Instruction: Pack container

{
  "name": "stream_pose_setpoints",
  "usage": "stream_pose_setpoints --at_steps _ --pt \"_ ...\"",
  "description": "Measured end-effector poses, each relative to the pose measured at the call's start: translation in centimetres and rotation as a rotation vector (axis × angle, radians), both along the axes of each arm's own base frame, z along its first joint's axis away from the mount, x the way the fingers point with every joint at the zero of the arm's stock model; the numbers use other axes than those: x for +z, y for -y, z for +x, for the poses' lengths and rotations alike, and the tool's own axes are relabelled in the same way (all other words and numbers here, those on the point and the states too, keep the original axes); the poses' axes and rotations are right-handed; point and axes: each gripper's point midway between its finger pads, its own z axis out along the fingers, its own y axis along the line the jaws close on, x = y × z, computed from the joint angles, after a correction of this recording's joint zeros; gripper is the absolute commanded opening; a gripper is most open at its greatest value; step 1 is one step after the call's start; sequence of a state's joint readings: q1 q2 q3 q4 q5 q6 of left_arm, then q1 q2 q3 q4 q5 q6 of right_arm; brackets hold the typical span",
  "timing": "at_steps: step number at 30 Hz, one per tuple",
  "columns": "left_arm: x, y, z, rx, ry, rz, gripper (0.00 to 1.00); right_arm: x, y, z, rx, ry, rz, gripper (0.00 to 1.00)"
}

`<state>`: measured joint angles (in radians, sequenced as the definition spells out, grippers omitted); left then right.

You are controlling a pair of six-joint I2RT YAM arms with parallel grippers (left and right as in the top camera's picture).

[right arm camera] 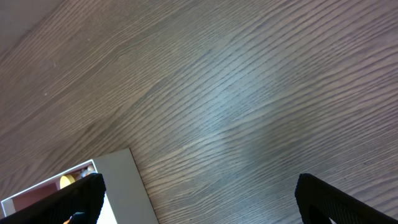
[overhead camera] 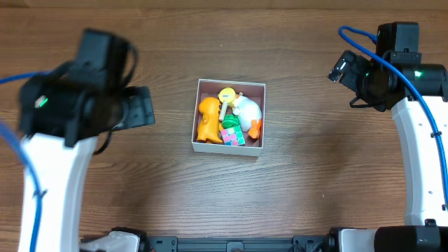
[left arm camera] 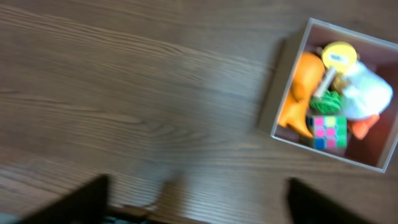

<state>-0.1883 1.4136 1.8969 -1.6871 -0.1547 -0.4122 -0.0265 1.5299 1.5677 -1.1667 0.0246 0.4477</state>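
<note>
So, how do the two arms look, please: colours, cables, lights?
Both are alike. The left arm and right arm each have a white, rounded lower link and a bulky black upper part. A blue cable loops from each, and a small green light glows on the black part. The fingers are black and blocky.

Overhead stares straight down, box [overhead camera: 227, 148] dead centre on the table [overhead camera: 315, 196]. Left wrist looks down from left of it, nearer, blurry. Right wrist, right of it, farther off than the left, catches one corner. All share the box.
</note>
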Motion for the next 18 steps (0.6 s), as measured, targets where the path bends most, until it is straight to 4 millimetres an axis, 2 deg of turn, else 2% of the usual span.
stream_pose_setpoints --at_steps 3,7,18 --pt "1.6 -1.5 -1.7 0.042 0.074 0.012 1.0 0.0 0.0 0.0 0.0 0.0 0.0 1.0" --pt "2.9 -2.1 -3.0 0.05 0.133 0.018 1.0 0.0 0.0 0.0 0.0 0.0 0.0 1.0" --pt "2.2 -2.0 -2.4 0.05 0.105 0.024 1.0 0.0 0.0 0.0 0.0 0.0 0.0 1.0"
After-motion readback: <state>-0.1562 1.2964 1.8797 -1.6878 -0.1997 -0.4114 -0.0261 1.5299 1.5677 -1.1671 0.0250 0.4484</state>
